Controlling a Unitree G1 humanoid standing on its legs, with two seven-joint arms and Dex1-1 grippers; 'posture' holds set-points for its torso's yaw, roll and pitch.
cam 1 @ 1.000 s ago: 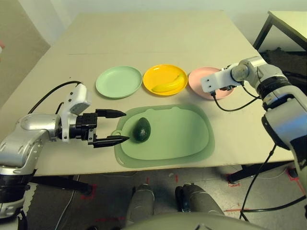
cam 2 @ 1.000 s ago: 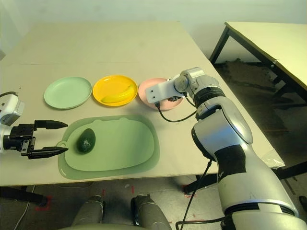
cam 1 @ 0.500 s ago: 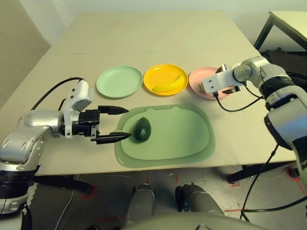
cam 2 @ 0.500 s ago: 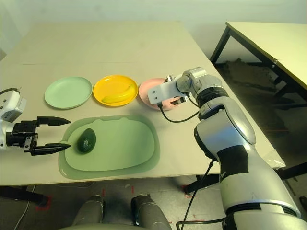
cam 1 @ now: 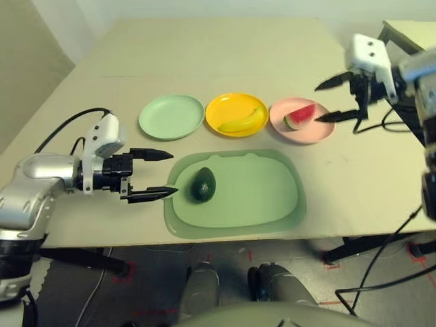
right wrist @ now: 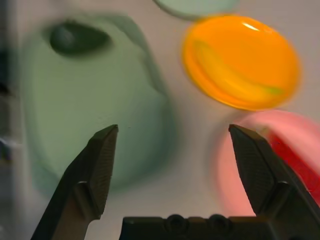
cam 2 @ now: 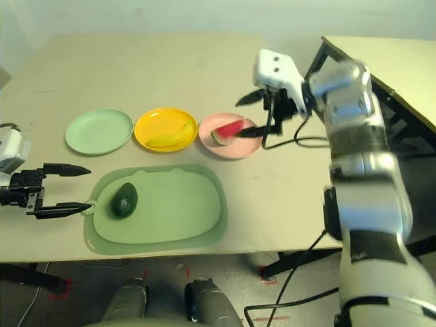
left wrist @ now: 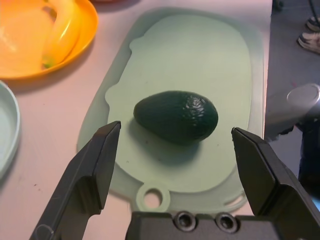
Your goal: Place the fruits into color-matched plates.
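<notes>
Left pincer [cam 1: 170,174] wide, empty, toward avocado [cam 1: 203,184] on mat [cam 1: 272,204] at nine o'clock. Right pincer [cam 1: 321,102] wide, empty, now swung off melon [cam 1: 300,116] on pink plate [cam 1: 306,136]. Banana [cam 1: 241,122] on yellow plate [cam 1: 225,104].

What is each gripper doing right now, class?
Left gripper: open, holding nothing, its fingers pointing toward the avocado.
Right gripper: open, holding nothing, near the pink plate with the watermelon wedge.

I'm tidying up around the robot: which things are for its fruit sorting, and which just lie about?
For the job:
- dark green avocado
- yellow banana
- red watermelon wedge
- round mint, yellow, pink plates

Lying about:
- black cable on the floor
</notes>
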